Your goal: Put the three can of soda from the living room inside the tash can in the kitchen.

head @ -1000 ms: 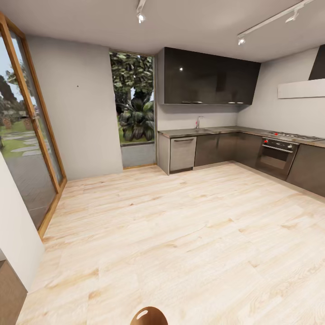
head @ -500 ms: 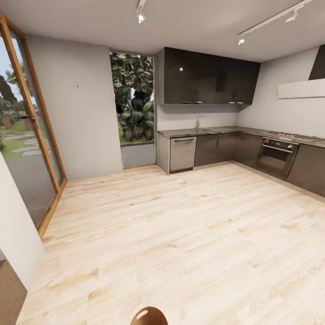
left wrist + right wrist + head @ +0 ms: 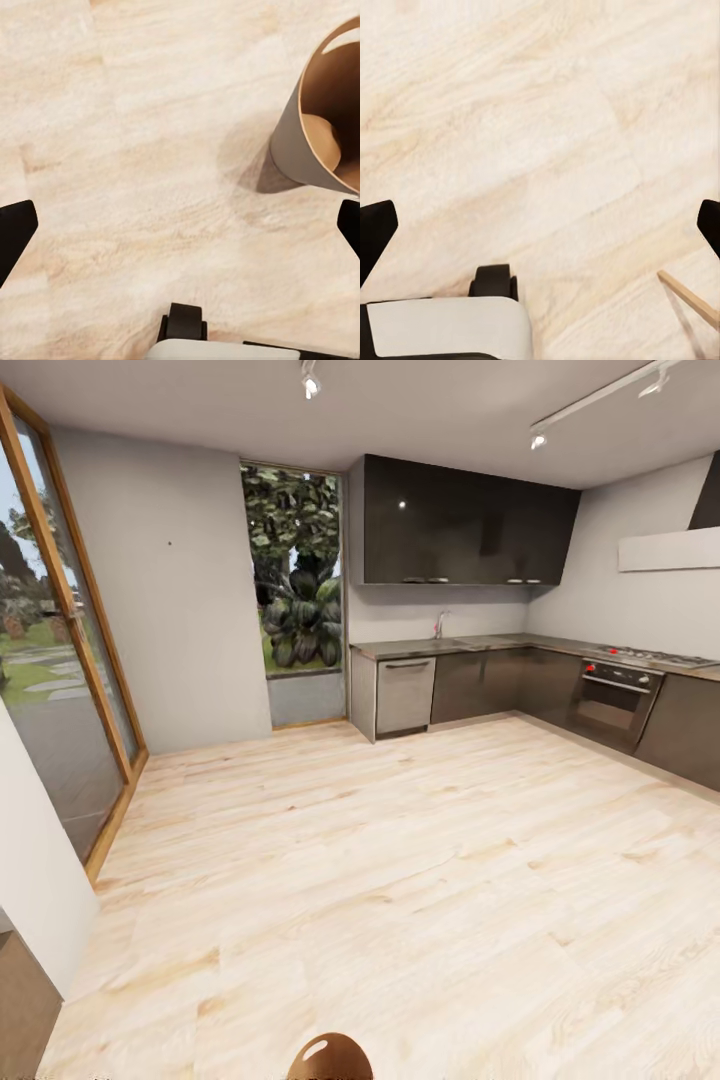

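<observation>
The trash can stands upright on the pale wood floor, near the robot's base, its brown rim just in sight. The kitchen lies far right. Both the left gripper and the right gripper hang spread wide, grasping nothing.

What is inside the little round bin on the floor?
Looking into the trash can from the left wrist camera, I see only its shiny brown inside and bare bottom, no cans. Its near wall hides part of the inside, and the picture's edge cuts off the rest.
</observation>
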### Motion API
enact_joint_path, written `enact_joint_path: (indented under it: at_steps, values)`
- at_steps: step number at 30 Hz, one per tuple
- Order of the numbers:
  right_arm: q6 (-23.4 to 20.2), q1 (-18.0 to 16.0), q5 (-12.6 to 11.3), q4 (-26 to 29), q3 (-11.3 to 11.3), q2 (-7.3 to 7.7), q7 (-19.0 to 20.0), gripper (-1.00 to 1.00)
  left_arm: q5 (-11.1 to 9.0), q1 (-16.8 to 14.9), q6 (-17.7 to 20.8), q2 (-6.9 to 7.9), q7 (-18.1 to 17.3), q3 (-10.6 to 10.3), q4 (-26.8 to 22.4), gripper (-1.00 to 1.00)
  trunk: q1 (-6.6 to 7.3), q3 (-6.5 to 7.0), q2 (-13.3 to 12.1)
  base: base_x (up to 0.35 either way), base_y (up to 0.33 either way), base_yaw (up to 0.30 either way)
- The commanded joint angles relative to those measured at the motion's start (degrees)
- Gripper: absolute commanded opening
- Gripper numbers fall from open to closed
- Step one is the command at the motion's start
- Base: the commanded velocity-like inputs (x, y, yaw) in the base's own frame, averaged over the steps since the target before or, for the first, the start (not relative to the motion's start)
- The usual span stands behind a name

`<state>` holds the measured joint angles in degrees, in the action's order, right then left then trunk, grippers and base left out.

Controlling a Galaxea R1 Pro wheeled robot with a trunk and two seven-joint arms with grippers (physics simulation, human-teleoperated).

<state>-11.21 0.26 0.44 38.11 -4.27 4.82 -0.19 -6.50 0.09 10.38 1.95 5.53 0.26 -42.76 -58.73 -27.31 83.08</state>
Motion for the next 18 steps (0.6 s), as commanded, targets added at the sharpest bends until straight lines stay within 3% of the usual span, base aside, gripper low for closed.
enact_joint_path:
  at_steps: [1,8,14,18]
  values:
    - [-0.1,0.0,0.0,0.5,-0.06,0.04,0.0,1.0,0.0,0.0,0.0,-0.02,0.07,0.0,0.05,1.0,0.0,-0.1,0.0,0.0,0.0,0.0]
    - [-0.9,0.0,0.0,5.94,-0.17,0.07,0.14,1.0,0.03,0.0,0.06,-0.43,0.28,-0.29,0.16,1.0,0.0,-0.75,0.0,0.0,0.0,0.0]
    - [-2.8,0.0,-0.01,14.78,0.06,0.03,0.43,1.0,0.0,0.0,0.17,-0.63,0.3,-0.13,0.13,1.0,0.0,-1.3,0.0,0.0,0.0,0.0]
    - [-4.45,0.0,0.0,16.57,0.17,-0.02,0.45,1.0,-0.04,0.0,0.51,-0.69,0.11,-0.08,-0.14,1.0,0.0,-1.68,0.0,0.0,0.0,0.0]
